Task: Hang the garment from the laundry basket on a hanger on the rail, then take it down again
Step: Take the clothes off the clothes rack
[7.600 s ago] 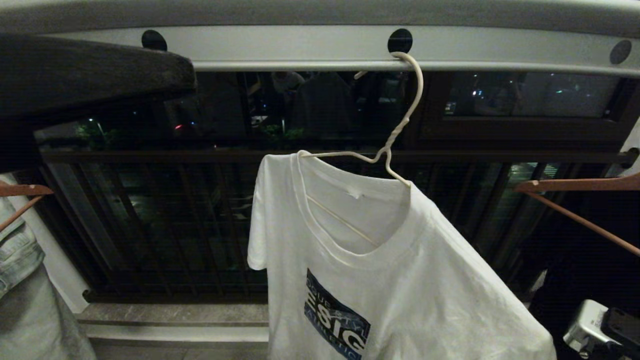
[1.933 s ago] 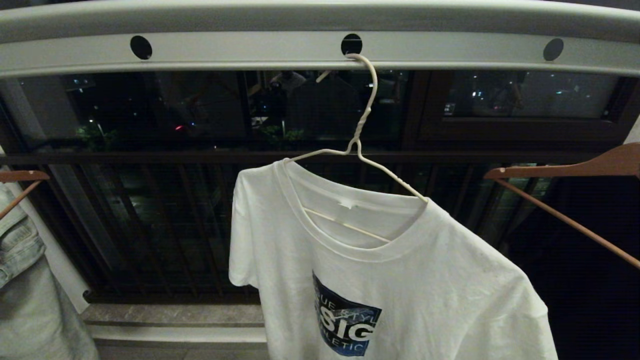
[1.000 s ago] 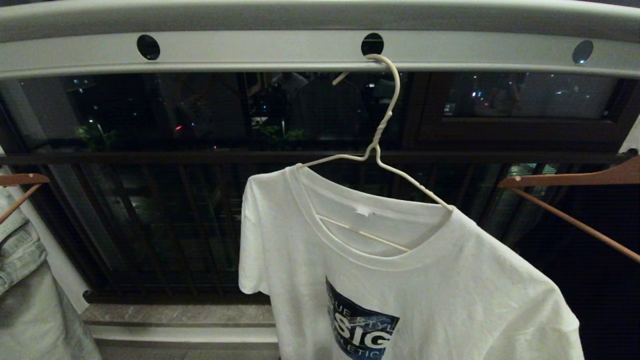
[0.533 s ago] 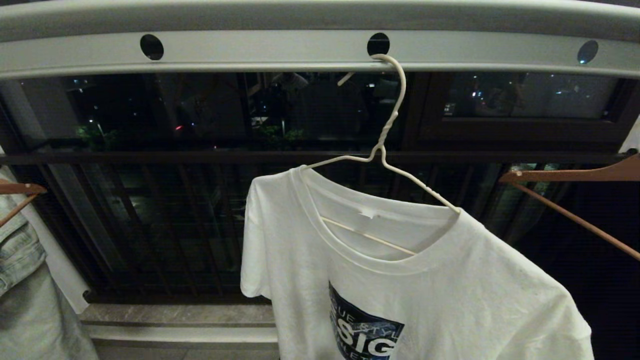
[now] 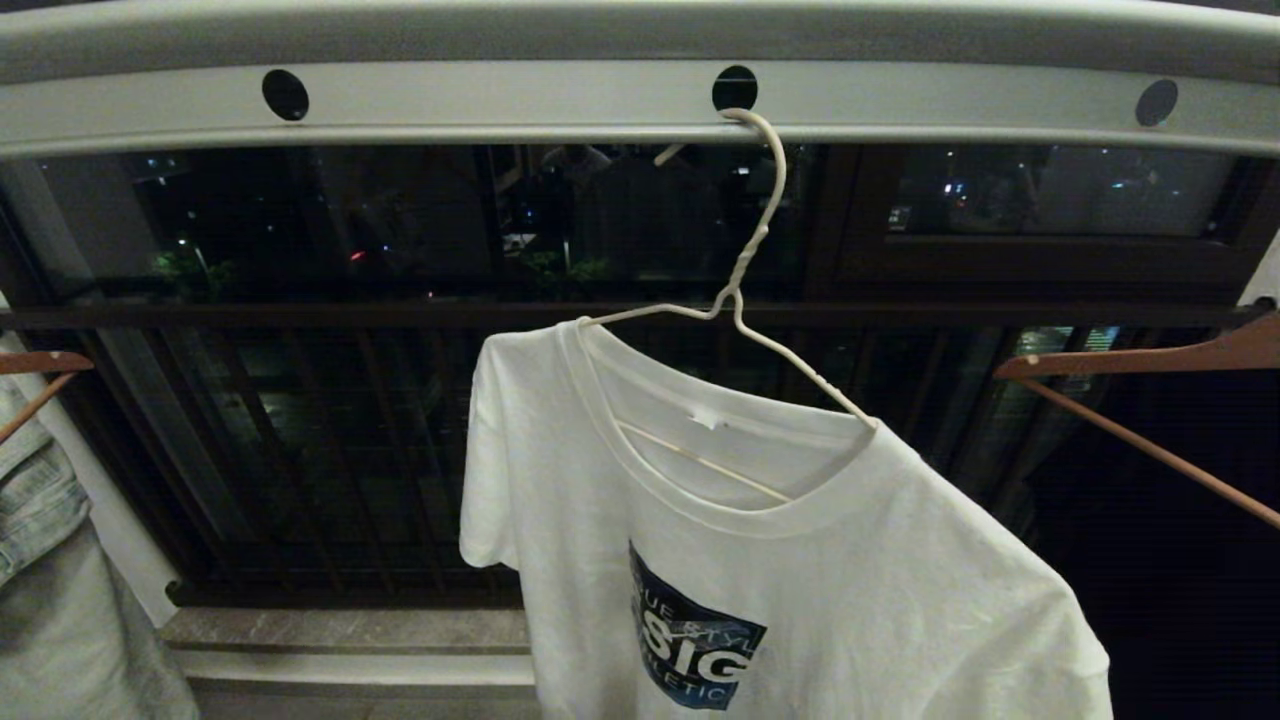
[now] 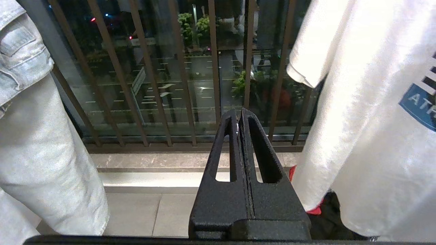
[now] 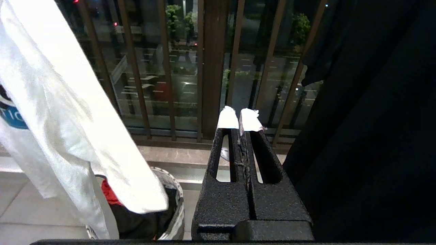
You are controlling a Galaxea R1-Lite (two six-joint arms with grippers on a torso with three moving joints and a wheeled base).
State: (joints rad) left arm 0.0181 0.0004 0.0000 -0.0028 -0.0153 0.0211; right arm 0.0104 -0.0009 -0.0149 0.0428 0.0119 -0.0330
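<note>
A: Count on the rail (image 5: 600, 100)?
B: One rail, three round holes seen in it. One wire hanger (image 5: 745, 270) was hooked there, carrying one white T-shirt (image 5: 800, 580).
A: Wooden hangers?
B: Two were partly in view, one at the left edge (image 5: 40, 365), one at the right (image 5: 1150, 365).
A: Other clothing?
B: One pale denim garment (image 6: 37, 136) and one dark garment (image 7: 368, 119).
A: Baskets? Grippers?
B: One basket (image 7: 175, 207). Two grippers, left (image 6: 239, 117) and right (image 7: 240, 119), one per wrist view.
</note>
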